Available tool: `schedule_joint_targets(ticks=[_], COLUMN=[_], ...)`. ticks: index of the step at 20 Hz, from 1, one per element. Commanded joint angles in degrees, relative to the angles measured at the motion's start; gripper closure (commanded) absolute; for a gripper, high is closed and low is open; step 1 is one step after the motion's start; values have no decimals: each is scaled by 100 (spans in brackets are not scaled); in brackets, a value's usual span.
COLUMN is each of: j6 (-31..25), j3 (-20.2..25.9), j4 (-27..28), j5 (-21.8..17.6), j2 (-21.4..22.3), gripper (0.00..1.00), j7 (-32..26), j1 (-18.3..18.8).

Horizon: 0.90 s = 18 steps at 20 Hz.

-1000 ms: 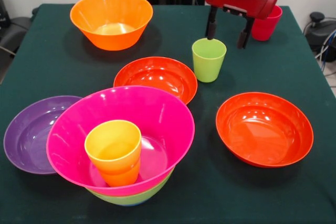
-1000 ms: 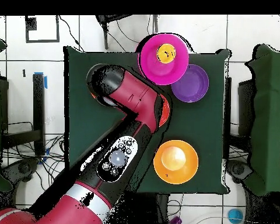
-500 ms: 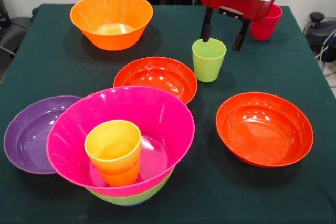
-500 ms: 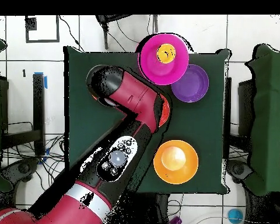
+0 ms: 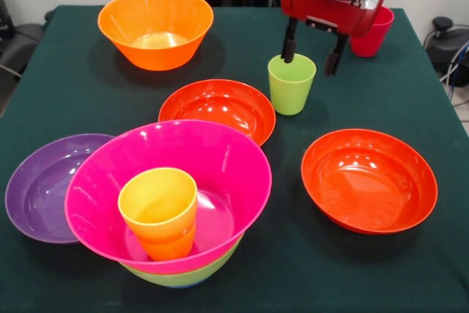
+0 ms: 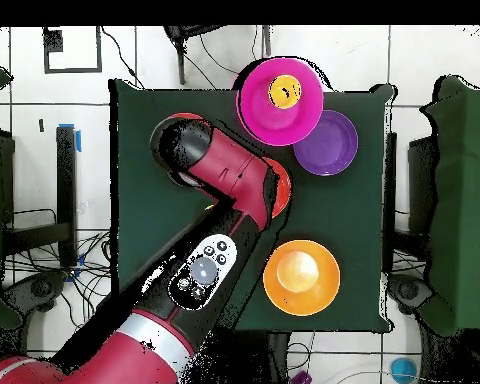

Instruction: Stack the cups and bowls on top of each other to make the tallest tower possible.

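Pincer (image 5: 313, 55) shifted slightly toward green cup (image 5: 291, 83).

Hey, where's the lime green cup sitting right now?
In the front view, the lime green cup stands upright on the table, right of centre, just behind the nearer red-orange bowl and below and slightly left of the open tool.

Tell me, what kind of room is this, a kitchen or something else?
Most likely a robotics lab, not a kitchen. A red robot arm reaches over a table draped in dark green cloth, set with bright plastic bowls and cups, and loose cables trail over the tiled floor around it.
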<state>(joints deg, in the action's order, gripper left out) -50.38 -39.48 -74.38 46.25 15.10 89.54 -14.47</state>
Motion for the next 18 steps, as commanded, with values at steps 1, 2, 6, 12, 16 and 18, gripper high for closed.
schedule_joint_targets(ticks=[1,2,6,12,16,18], j6=[529,600,750,925,990,1005], j3=[1037,1068,1157,1264,1308,1314], j4=[-651,-720,-895,-1124,-1169,-1175], j5=[-299,-284,-293,-321,-352,-363], j2=[-52,-41,24,126,137,134], gripper=[0,0,0,0,0,0], j7=[803,797,759,738,784,813], j1=[-37,-53,-60,-83,-88,-95])
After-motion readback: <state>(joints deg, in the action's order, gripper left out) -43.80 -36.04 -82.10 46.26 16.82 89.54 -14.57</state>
